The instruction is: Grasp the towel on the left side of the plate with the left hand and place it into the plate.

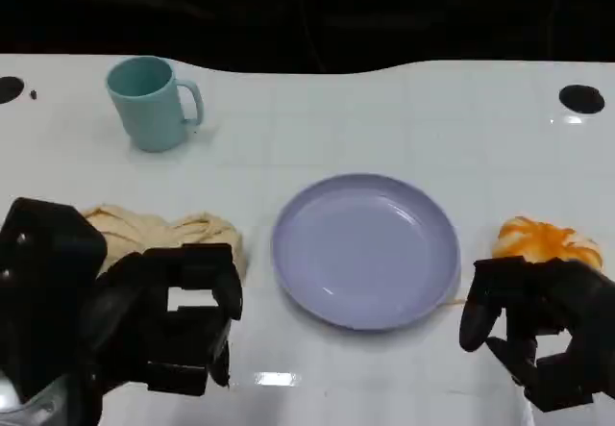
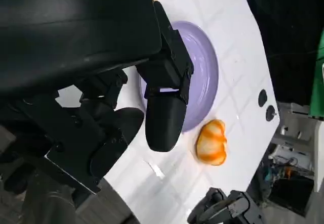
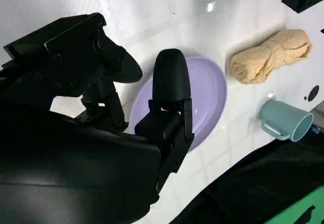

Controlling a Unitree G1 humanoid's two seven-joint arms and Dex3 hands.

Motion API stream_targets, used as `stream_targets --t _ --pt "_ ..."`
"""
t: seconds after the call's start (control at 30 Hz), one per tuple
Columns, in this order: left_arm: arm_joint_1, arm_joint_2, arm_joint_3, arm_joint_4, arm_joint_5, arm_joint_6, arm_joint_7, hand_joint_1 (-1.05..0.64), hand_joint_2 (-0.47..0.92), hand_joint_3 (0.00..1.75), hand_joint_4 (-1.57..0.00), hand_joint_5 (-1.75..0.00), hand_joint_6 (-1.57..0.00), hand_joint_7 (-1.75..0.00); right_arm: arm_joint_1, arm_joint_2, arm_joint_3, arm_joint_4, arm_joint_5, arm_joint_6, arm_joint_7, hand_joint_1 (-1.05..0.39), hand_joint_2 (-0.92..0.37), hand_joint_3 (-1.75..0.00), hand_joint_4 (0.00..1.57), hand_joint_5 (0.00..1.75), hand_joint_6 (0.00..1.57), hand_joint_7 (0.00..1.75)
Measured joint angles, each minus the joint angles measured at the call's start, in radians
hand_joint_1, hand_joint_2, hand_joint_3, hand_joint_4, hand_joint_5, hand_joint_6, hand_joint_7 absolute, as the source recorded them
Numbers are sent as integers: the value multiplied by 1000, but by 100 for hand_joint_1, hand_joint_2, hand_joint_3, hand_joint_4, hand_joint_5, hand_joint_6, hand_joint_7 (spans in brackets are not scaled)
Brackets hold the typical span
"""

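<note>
cream-yellow cloth at the left of the head view, that's the towel (image 1: pixel 173 236), bunched in a loose roll on the white table (image 1: pixel 384 118), just left of the lavender plate (image 1: pixel 365 250) and not on it yet. over its near end hangs the left hand (image 1: pixel 178 315), lower left of the frame, fingers nearly together and curved, nothing between them. whether a fingertip is already touching the cloth i cannot tell; the hand covers that edge.

so the step in hand looks like the reach and grasp. my call: bring the hand down over the thick middle of the roll, close across its width so the folds gather, lift clear of the plate rim, then carry it right and let go over the plate's centre. grab only one end and the roll may unfurl and drape over the rim.

upper left, a teal mug (image 1: pixel 149 102) stands well behind the towel, out of the path. moving right, the plate is bare. far right, an orange-and-white object (image 1: pixel 546 240) sits beyond the plate; partly masked, i can't say what it is. in front of it the right hand (image 1: pixel 538 335), lower right, holds nothing, fingers loosely curled and apart.

hard to read: the left wrist view is mostly black shell and fingers (image 2: pixel 164 123), with the towel reduced to a sliver at its top edge. the right wrist view gives the cleanest look at the towel, upper right there.
</note>
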Motion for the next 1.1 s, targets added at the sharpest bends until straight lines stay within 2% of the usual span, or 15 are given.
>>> stream_targets --t 0.17,0.27,0.33,0.4,0.47,0.5,0.53,0.57,0.63,0.7,0.87,0.97,1.1 --pt "0 9 -4 5 11 -17 0 -2 42 143 -77 -175 -80 -149 -1 0 1 0 -1 2 0 2 -55 -110 75 175 71 144" --pt "1 12 -8 16 35 -54 0 -3 44 134 -67 -171 -72 -143 -4 0 9 0 -4 3 -2 1 -55 -110 75 175 71 144" --pt "2 14 -11 25 63 -107 0 -8 48 120 -62 -163 -62 -126 -7 0 10 0 -5 3 -3 1 -55 -110 75 175 71 143" --pt "7 14 -12 37 91 -162 1 -15 60 94 -56 -148 -52 -102 -9 0 12 0 -6 3 -5 2 -55 -111 75 175 71 143" --pt "17 15 -23 49 146 -227 15 -18 68 75 -52 -136 -50 -84 -10 1 12 0 -6 3 -5 2 -55 -111 75 175 71 143" --pt "21 17 -29 56 172 -255 23 -19 73 64 -48 -127 -47 -72 -11 2 12 0 -6 3 -5 2 -55 -111 75 175 71 143" --pt "26 21 -35 61 200 -285 30 -21 84 43 -44 -116 -48 -55 -12 3 13 0 -6 3 -5 2 -55 -111 75 175 71 144" --pt "32 23 -39 64 225 -316 35 -22 88 34 -43 -112 -48 -49 -12 5 13 0 -5 3 -5 2 -55 -111 75 175 71 144" --pt "35 29 -44 74 267 -363 39 -30 91 25 -33 -86 -41 -25 -13 7 14 0 -5 4 -5 2 -55 -111 75 175 71 144" --pt "36 48 -54 88 326 -412 44 -35 92 17 -27 -75 -36 -14 -14 10 15 0 -4 4 -6 2 -55 -111 75 175 71 144" --pt "30 140 -116 137 587 -585 91 -45 92 8 -15 -60 -24 -3 -21 12 20 -2 -6 21 -7 1 -55 -111 75 175 71 143" --pt "10 187 -152 151 732 -617 93 -44 92 6 -16 -47 -21 -1 -25 12 22 -6 -8 39 -7 2 -56 -110 74 175 71 143" --pt "-54 229 -202 178 904 -623 88 -48 92 4 -12 -39 -17 0 -27 12 22 -8 -8 47 -6 2 -56 -109 74 175 71 144"
